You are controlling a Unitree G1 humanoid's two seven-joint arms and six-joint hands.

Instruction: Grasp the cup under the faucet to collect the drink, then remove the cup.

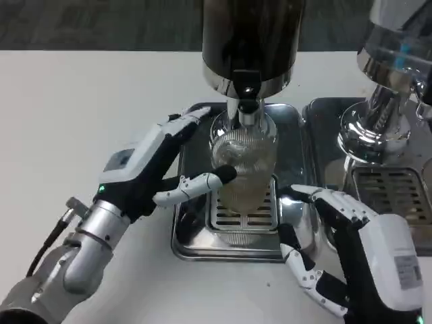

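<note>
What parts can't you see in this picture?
- Drink level in the cup: head view, ribbed glass blurs it.
- Far side of the cup: the faucet covers its rim, the left hand reaches in front of it.
- Top of the dispenser: cut off by the top edge.
- Right hand: wrist cut off at the bottom corner.

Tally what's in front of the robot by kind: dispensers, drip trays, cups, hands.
Drink dispensers: 2, the dark one and the chrome one
Drip trays: 2, near and far right
Glass cup: 1
Robot hands: 2, left robot hand, right robot hand
Total: 7
</note>
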